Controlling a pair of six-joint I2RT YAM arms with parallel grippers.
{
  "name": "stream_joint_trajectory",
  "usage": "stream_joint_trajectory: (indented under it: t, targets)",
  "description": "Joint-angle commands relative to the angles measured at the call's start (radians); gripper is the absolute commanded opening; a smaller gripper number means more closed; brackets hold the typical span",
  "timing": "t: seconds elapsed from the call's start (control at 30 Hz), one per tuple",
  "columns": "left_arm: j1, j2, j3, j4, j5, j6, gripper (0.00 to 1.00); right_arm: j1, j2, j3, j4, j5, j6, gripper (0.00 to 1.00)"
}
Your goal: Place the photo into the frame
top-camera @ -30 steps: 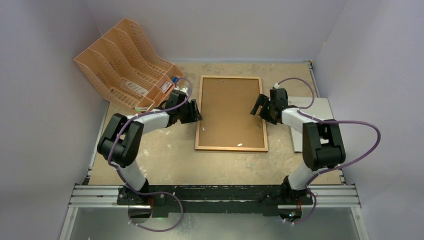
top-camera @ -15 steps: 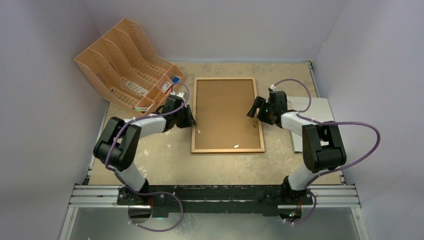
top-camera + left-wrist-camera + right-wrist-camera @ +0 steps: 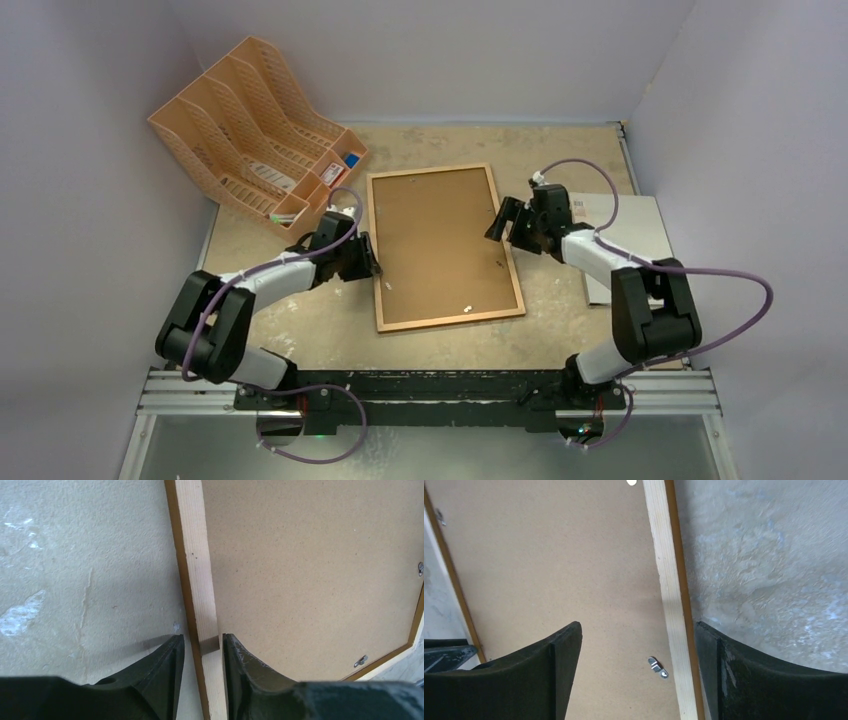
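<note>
Frame (image 3: 450,318) gripped by neither rail, picture centre
It is laid face down on the table (image 3: 560,320), backing (image 3: 435,245) uppermost. Its left rail is straddled by the partly open left gripper (image 3: 202,645); the right rail is straddled, unheld, by the wide-open right gripper (image 3: 638,630).

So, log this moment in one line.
frame: back up on table | left gripper: partly open, astride frame | right gripper: open, astride frame

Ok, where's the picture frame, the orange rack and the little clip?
frame (image 3: 196,565): left wrist view, on its pale wooden side bar.
rack (image 3: 245,125): top view, on a middle divider wall.
clip (image 3: 658,667): right wrist view, on the metal tab itself.
</note>
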Motion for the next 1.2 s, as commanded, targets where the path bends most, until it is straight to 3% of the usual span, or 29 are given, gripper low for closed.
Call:
stream_joint_trajectory:
  t: [0.0, 0.1, 0.2, 0.5, 0.57, 0.87, 1.17]
  targets:
    - [-0.005, -0.042, 0.004, -0.036, -0.035, 0.0, 0.38, 0.003, -0.109, 0.082, -0.042, 0.081, -0.055, 0.86]
    - [-0.005, -0.053, 0.004, -0.035, -0.027, 0.023, 0.41, 0.002, -0.157, 0.093, -0.069, 0.089, -0.082, 0.87]
    - [-0.005, -0.06, 0.004, -0.032, -0.024, 0.031, 0.42, 0.009, -0.157, 0.096, -0.052, -0.003, -0.095, 0.8]
    - [-0.005, -0.057, -0.022, -0.031, -0.027, 0.035, 0.25, 0.231, -0.028, 0.07, 0.106, -0.215, 0.004, 0.42]
    - [-0.005, -0.044, -0.031, -0.027, -0.023, 0.035, 0.24, 0.287, 0.008, 0.069, 0.15, -0.243, 0.034, 0.38]
    - [-0.005, -0.017, -0.068, 0.001, -0.008, 0.016, 0.1, 0.477, 0.183, 0.1, 0.268, -0.243, 0.113, 0.36]
    - [-0.005, -0.011, -0.077, -0.005, -0.016, 0.015, 0.03, 0.556, 0.303, 0.177, 0.269, -0.238, 0.117, 0.26]
